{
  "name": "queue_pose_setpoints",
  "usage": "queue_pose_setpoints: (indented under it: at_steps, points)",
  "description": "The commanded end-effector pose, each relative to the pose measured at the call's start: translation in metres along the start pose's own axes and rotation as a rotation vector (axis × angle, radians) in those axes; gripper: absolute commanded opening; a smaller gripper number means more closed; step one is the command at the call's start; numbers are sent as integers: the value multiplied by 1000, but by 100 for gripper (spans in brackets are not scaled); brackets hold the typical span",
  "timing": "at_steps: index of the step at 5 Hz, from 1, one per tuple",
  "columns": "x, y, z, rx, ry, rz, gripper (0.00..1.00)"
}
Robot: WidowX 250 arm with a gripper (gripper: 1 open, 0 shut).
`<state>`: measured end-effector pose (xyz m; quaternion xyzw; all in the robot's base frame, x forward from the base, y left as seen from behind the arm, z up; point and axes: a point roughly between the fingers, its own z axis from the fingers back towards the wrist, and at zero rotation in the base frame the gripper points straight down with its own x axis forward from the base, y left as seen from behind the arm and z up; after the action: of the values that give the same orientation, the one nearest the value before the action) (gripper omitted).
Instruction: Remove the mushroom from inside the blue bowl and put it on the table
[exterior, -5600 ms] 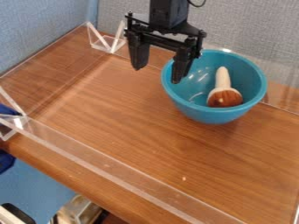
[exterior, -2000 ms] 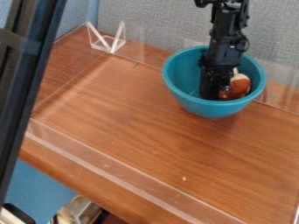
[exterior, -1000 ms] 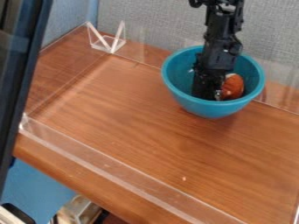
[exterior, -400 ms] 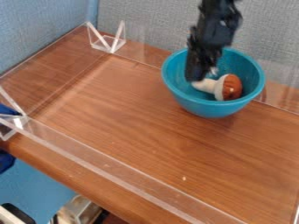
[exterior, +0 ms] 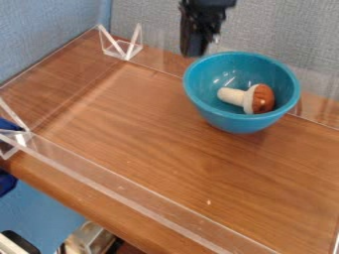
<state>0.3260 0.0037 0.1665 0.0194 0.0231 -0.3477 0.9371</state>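
My gripper [exterior: 196, 48] hangs just above the blue bowl's [exterior: 199, 96] rim, toward its eleven o'clock, its fingers drawn close together with nothing between them. The mushroom [exterior: 249, 97] lies on its side inside the bowl, cap toward three o'clock, stem toward nine. So nothing of the task is achieved, I judge: I need to open, go down, grip the mushroom, lift it over the rim and set it on the bench [exterior: 146, 149].

Robot arm [exterior: 209, 8] cropped at top edge; gripper [exterior: 196, 42] motion-blurred, fingertips indistinct. Blue object [exterior: 6, 183] cut off left.
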Motion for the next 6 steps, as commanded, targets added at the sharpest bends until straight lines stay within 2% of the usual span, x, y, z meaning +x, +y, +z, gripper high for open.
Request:
queue_pose_setpoints:
  at_steps: [1, 2, 3, 4, 6]
  points:
    - [22, -10, 26, 56, -59, -58, 100]
    - [54, -22, 23, 50, -63, -156, 100]
    - [79, -34, 5, 37, -61, -239, 100]
    - [93, -39, -18, 29, -52, -282, 100]
    - [107, -37, -53, 10, -38, -252, 100]
